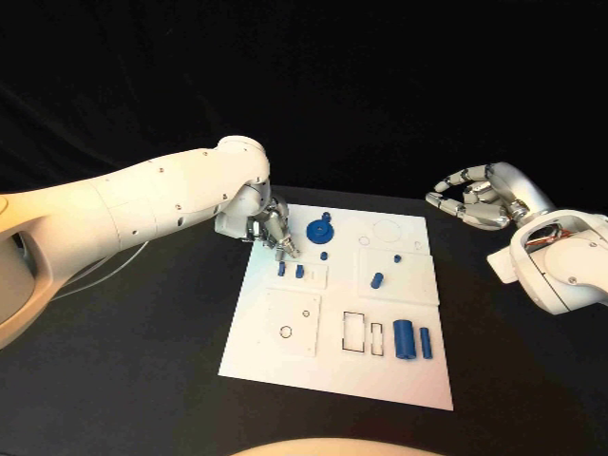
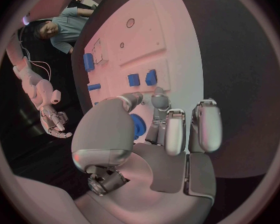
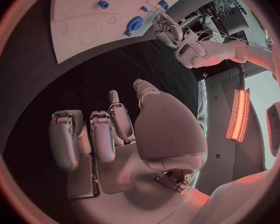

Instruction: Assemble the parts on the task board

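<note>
The white task board [image 1: 343, 353] lies in the middle of the black table. A round blue part [image 1: 321, 229] sits near its far edge, and two small blue pegs [image 1: 291, 271] stand below it. A short blue piece [image 1: 377, 279] lies mid-board, with two blue cylinders [image 1: 414, 338] near the front right. My left hand [image 1: 266, 226] hovers over the board's far left corner, fingertips pointing down beside the round part [image 2: 138, 127]; I see nothing between its fingers [image 2: 175, 129]. My right hand [image 1: 475, 198] hangs off the board's far right with loosely curled, empty fingers [image 3: 90, 134].
Rectangular slots [image 1: 363, 332] and a raised plate with small holes [image 1: 294, 321] mark the board's near half. A ring outline [image 1: 387, 231] sits at the far right corner. Bare black table surrounds the board on all sides.
</note>
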Tool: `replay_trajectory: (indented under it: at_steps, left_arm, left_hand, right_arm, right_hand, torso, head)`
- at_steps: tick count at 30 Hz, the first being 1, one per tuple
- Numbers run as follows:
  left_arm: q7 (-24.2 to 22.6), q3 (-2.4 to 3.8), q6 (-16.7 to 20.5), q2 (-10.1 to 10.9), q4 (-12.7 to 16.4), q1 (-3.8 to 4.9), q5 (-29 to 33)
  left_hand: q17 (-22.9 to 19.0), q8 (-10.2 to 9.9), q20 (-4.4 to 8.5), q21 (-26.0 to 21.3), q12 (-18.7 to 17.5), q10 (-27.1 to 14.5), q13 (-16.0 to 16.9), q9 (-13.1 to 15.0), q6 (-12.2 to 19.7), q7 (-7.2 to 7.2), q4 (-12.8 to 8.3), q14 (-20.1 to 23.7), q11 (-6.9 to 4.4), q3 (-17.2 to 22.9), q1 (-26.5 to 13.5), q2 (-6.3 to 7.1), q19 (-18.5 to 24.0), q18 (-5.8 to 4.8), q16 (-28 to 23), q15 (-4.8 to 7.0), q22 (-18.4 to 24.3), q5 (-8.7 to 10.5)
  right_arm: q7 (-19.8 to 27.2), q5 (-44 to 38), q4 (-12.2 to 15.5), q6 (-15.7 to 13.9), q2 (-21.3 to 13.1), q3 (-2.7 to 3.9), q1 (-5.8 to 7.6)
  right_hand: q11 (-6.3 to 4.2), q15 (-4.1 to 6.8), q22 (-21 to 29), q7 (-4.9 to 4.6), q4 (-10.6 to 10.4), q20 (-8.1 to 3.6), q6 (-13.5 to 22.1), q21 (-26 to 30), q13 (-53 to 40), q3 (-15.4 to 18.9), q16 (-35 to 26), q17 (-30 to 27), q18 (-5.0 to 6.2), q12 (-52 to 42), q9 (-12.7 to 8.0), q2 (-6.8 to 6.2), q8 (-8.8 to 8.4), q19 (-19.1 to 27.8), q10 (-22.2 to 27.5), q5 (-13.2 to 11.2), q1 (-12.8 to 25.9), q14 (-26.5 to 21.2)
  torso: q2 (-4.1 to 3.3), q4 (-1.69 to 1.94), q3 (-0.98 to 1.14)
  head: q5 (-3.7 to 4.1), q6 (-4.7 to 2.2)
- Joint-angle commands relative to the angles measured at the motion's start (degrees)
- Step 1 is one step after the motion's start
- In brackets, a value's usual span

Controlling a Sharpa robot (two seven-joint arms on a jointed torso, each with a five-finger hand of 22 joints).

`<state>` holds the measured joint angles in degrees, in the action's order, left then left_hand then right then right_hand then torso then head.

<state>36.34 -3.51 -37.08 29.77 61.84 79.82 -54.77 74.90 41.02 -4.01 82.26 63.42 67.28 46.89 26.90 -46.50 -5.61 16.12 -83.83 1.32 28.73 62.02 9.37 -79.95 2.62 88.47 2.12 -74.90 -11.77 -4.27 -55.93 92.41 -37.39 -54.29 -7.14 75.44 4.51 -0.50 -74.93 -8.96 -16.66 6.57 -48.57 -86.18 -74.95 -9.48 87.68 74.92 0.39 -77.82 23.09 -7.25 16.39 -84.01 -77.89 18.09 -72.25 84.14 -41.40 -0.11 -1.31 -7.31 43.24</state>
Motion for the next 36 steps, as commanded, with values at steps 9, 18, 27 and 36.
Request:
replay_trajectory:
  at_steps: [9,18,27,36]
  left_arm:
    - [0.28,-0.03,-1.96,0.06,-0.01,0.10,-0.66]
    - [0.32,-0.04,-2.27,0.16,0.23,0.10,-0.73]
    - [0.39,-0.21,-3.09,0.33,0.89,0.05,-0.27]
    - [0.42,-0.29,-3.33,0.55,1.55,0.02,-0.06]
  left_hand:
    - [13.09,-0.18,-0.06,0.51,0.71,0.75,0.67,0.01,-0.87,0.20,-0.02,-5.44,-0.10,0.94,0.79,0.04,-0.69,0.47,0.33,-0.04,-3.51,-0.22]
    - [13.35,-0.14,-0.03,0.68,1.04,1.08,1.10,0.04,-1.11,0.29,-0.04,-5.54,-0.18,1.13,0.89,0.15,-0.90,0.41,0.49,0.03,-3.77,-0.21]
    - [13.61,-0.10,0.03,0.87,1.39,1.51,1.52,0.08,-1.53,0.45,-0.01,-5.64,-0.32,1.43,0.94,0.23,-1.15,0.33,0.65,0.13,-4.07,-0.17]
    - [13.78,-0.10,0.11,0.98,1.64,1.88,1.79,0.11,-1.94,0.64,-0.11,-5.71,-0.49,1.82,1.14,0.31,-1.30,0.28,0.75,0.28,-4.26,-0.17]
  right_arm:
    - [0.31,-0.64,-0.06,0.62,0.10,0.00,-0.12]
    - [0.31,-0.64,-0.01,0.62,0.09,-0.01,-0.15]
    - [0.33,-0.64,0.00,0.63,0.11,-0.01,-0.16]
    - [0.32,-0.64,0.02,0.63,0.08,-0.01,-0.17]
  right_hand:
    - [-0.29,0.42,-12.11,0.04,0.04,-0.35,-0.34,0.22,-0.92,0.34,-0.37,8.55,0.78,-0.03,0.09,0.03,0.27,-3.24,-0.09,0.34,0.37,4.37]
    - [-0.29,0.42,-12.11,0.04,0.04,-0.35,-0.34,0.22,-0.92,0.34,-0.37,8.55,0.78,-0.03,0.09,0.03,0.27,-3.24,-0.09,0.34,0.37,4.37]
    - [-0.29,0.42,-12.11,0.04,0.04,-0.35,-0.34,0.22,-0.92,0.34,-0.37,8.55,0.78,-0.03,0.09,0.03,0.27,-3.24,-0.09,0.34,0.37,4.37]
    - [-0.29,0.42,-12.11,0.04,0.04,-0.35,-0.34,0.22,-0.92,0.34,-0.37,8.55,0.78,-0.03,0.09,0.03,0.27,-3.24,-0.09,0.34,0.37,4.37]
  torso:
    - [-0.04,0.01,-0.05]
    - [0.01,0.08,-0.01]
    - [0.06,0.02,0.00]
    - [-0.02,0.04,-0.02]
  head:
    - [-0.02,0.05]
    - [0.02,0.10]
    - [-0.13,0.06]
    - [-0.11,0.05]
